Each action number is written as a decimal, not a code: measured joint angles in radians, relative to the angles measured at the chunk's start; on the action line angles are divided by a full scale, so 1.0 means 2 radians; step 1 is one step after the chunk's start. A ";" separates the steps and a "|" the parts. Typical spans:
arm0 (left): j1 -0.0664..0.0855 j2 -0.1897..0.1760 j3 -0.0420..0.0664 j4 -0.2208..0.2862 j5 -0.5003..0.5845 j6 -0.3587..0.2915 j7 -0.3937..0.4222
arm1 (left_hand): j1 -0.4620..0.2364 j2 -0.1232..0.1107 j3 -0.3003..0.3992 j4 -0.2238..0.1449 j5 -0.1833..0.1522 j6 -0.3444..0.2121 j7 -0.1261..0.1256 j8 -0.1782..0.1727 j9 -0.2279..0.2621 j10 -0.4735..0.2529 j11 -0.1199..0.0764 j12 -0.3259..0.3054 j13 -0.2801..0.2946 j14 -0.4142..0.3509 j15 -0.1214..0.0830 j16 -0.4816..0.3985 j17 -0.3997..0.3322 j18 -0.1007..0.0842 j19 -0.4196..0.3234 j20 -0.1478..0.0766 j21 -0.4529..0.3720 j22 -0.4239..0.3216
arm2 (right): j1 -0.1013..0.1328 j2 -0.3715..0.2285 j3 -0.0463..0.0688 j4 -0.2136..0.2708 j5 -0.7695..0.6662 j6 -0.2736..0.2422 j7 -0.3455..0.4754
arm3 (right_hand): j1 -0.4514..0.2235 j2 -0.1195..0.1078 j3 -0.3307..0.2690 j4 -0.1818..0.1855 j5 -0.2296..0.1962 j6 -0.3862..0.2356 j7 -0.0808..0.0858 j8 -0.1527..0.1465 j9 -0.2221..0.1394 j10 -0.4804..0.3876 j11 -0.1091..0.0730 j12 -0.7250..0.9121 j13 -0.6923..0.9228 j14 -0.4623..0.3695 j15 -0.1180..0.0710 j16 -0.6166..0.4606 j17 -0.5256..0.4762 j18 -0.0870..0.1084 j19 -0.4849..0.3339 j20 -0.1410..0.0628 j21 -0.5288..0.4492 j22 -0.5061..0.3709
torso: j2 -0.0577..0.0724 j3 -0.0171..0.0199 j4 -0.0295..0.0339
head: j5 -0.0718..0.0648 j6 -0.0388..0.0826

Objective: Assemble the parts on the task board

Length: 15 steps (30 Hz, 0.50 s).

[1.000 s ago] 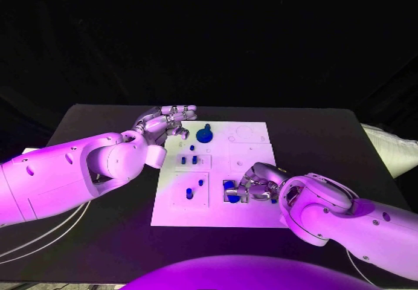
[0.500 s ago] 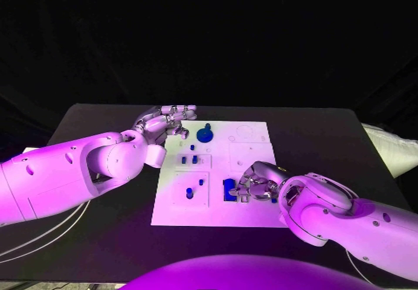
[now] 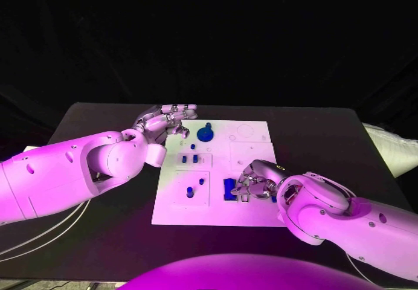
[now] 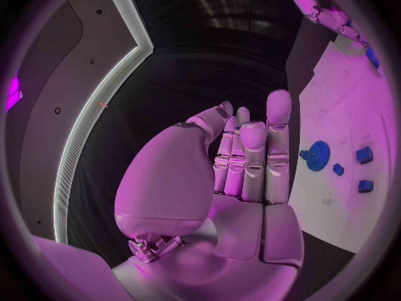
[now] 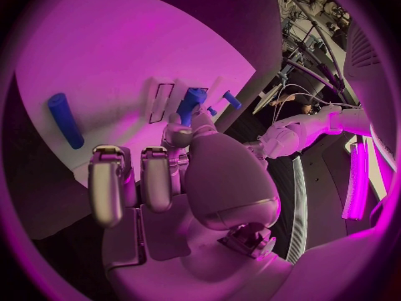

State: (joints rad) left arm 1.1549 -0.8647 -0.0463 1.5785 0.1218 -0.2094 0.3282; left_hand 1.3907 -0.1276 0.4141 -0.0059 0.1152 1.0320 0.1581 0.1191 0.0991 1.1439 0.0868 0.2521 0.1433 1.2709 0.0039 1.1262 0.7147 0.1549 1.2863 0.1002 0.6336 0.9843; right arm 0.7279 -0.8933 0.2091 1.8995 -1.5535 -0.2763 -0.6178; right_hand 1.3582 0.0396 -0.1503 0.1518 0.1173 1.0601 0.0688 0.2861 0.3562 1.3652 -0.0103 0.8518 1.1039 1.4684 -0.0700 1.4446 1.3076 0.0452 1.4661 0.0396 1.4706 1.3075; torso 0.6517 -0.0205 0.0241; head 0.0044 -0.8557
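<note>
In the middle of the black table (image 3: 104,121) lies the white task board (image 3: 252,145), long side running away from the robot. No readable writing or brand on it; only faint circles and rectangular outlines.

Blue parts: a round gear-like part (image 3: 205,134) near the far left corner, two small blocks (image 3: 189,159) in an outlined box mid-left, two small pegs (image 3: 190,193) lower left, a rectangular block (image 3: 229,188) at lower middle.

Right hand (image 3: 254,183) sits over the board's near right area, just beside that block, fingers curled down. Right wrist view: thumb tip is at the blue block (image 5: 189,104); a blue cylinder (image 5: 64,120) lies apart on the board. Contact point is partly hidden by the thumb.

Left hand (image 3: 165,122) hovers at the board's far left edge, holding nothing. Left wrist view: fingers (image 4: 254,155) straight, side by side, thumb off to one side, gear off to the side of the fingertips.

Right forearm covers the board's near right corner. Open table on both sides of the board and beyond its far edge.
</note>
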 measured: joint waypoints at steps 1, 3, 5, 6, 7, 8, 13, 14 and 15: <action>0.000 0.000 0.000 0.000 0.000 0.000 0.000 | 0.000 0.000 0.000 0.000 0.000 0.000 0.000 0.000 0.000 0.000 0.000 0.000 0.000 0.000 0.000 0.000 0.000 0.000 0.000 0.000 0.000 0.000 | 0.000 -0.001 0.000 0.002 -0.001 -0.003 0.000 | -0.007 -0.003 -0.003 0.003 0.000 0.000 0.000 0.000 0.000 0.001 -0.001 0.001 0.001 0.000 0.000 0.000 0.000 0.000 0.000 0.000 0.000 0.000 | 0.000 0.0000 -0.0001 | 0.000 0.000; 0.000 0.000 0.000 0.000 0.000 0.000 0.000 | 0.000 0.000 0.000 0.000 0.000 0.000 0.000 0.000 0.000 0.000 0.000 0.000 0.000 0.000 0.000 0.000 0.000 0.000 0.000 0.000 0.000 0.000 | -0.001 -0.007 0.000 0.007 -0.002 -0.011 0.000 | -0.020 -0.004 -0.010 0.010 0.006 0.000 0.000 0.000 0.000 0.002 0.001 0.001 0.001 0.000 0.000 0.000 0.000 0.000 0.000 0.000 0.000 0.000 | 0.000 0.0003 -0.0005 | 0.000 0.000; 0.000 -0.001 0.000 0.000 0.000 0.000 0.000 | 0.000 0.000 0.000 0.000 0.000 0.000 0.000 0.000 0.000 0.000 0.000 0.000 0.000 0.000 0.000 0.000 0.000 0.000 0.000 0.000 0.000 0.000 | -0.001 -0.014 0.000 0.014 -0.001 -0.020 0.001 | -0.026 -0.007 -0.012 0.016 0.013 -0.001 0.001 0.000 0.000 0.002 0.001 0.001 0.001 0.000 0.000 0.000 0.000 0.000 0.000 0.000 0.000 0.000 | 0.000 0.0007 -0.0009 | 0.000 0.001; 0.000 -0.001 0.000 0.000 0.000 0.000 0.000 | 0.000 0.000 0.000 0.000 0.000 0.000 0.000 0.000 0.000 0.000 0.000 0.000 0.000 0.000 0.000 0.000 0.000 0.000 0.000 0.000 0.000 0.000 | -0.002 -0.019 0.000 0.017 -0.001 -0.025 0.001 | -0.027 -0.006 -0.013 0.019 0.016 -0.004 0.003 -0.003 -0.001 0.002 0.001 0.001 0.001 0.000 0.000 0.000 0.000 0.000 0.000 0.000 0.000 0.000 | 0.000 0.0008 -0.0010 | -0.001 0.001; 0.000 -0.001 0.000 0.000 0.000 0.000 0.000 | 0.000 0.000 0.000 0.000 0.000 0.000 0.000 0.000 0.000 0.000 0.000 0.000 0.000 0.000 0.000 0.000 0.000 0.000 0.000 0.000 0.000 0.000 | -0.002 -0.027 0.001 0.023 0.000 -0.031 0.001 | -0.028 -0.007 -0.014 0.019 0.018 -0.008 0.004 -0.006 -0.002 0.002 0.001 0.001 0.001 0.000 0.000 0.000 0.000 0.000 0.000 0.000 0.000 0.000 | 0.000 0.0008 -0.0012 | -0.001 0.001; 0.000 -0.001 0.000 0.000 0.000 0.000 0.000 | 0.000 0.000 0.000 0.000 0.000 0.000 0.000 0.000 0.000 0.000 0.000 0.000 0.000 0.000 0.000 0.000 0.000 0.000 0.000 0.000 0.000 0.000 | -0.002 -0.034 0.002 0.027 0.002 -0.035 0.001 | -0.028 -0.007 -0.014 0.019 0.025 -0.015 0.005 -0.011 -0.004 0.002 0.001 0.001 0.000 0.000 0.000 0.000 0.000 0.000 0.000 0.000 0.000 0.000 | 0.000 0.0008 -0.0012 | -0.001 0.001; -0.001 -0.004 0.000 0.000 0.000 0.000 0.000 | 0.000 0.000 0.000 0.000 0.000 0.000 0.000 0.000 0.000 0.000 0.000 0.000 0.000 0.000 0.000 0.000 0.000 0.000 0.000 0.000 0.000 0.000 | 0.004 -0.072 0.004 0.038 0.016 -0.047 0.003 | 0.009 0.010 0.009 0.005 0.046 -0.031 0.013 -0.030 -0.017 -0.003 0.007 -0.007 -0.002 -0.001 0.001 0.000 0.000 0.000 0.000 0.000 0.000 0.000 | -0.001 0.0004 -0.0031 | -0.006 0.003; -0.001 -0.004 0.000 0.000 0.000 0.000 0.000 | 0.000 0.000 0.000 0.000 0.000 0.000 0.000 0.000 0.000 0.000 0.000 0.000 0.000 0.000 0.000 0.000 0.000 0.000 0.000 0.000 0.000 0.000 | 0.006 -0.079 0.004 0.039 0.018 -0.047 0.003 | 0.010 0.009 0.009 0.005 0.042 -0.031 0.013 -0.031 -0.019 -0.003 0.007 -0.008 -0.003 -0.002 0.002 0.000 0.000 0.000 0.000 0.000 0.000 0.000 | -0.001 0.0003 -0.0045 | -0.006 0.004; -0.001 -0.004 0.000 0.000 0.000 0.000 0.000 | 0.000 0.000 0.000 0.000 0.000 0.000 0.000 0.000 0.000 0.000 0.000 0.000 0.000 0.000 0.000 0.000 0.000 0.000 0.000 0.000 0.000 0.000 | 0.007 -0.084 0.005 0.039 0.020 -0.046 0.003 | 0.010 0.008 0.009 0.005 0.039 -0.031 0.013 -0.031 -0.020 -0.003 0.007 -0.008 -0.003 -0.002 0.002 0.000 0.000 0.000 0.000 0.000 0.000 0.000 | -0.001 0.0004 -0.0054 | -0.007 0.005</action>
State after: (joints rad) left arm 1.1535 -0.8730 -0.0464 1.5779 0.1213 -0.2086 0.3277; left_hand 1.3907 -0.1276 0.4141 -0.0058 0.1152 1.0320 0.1581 0.1191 0.0992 1.1439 0.0868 0.2520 0.1432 1.2709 0.0039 1.1262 0.7148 0.1548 1.2863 0.1002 0.6336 0.9844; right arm 0.7421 -1.0611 0.2182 1.9771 -1.5135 -0.3690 -0.6109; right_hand 1.3782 0.0561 -0.1329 0.1624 0.1963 0.9983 0.0944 0.2240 0.3165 1.3590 0.0032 0.8354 1.0975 1.4645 -0.0661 1.4446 1.3074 0.0453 1.4661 0.0396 1.4711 1.3073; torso 0.6491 -0.0198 0.0132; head -0.0092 -0.8458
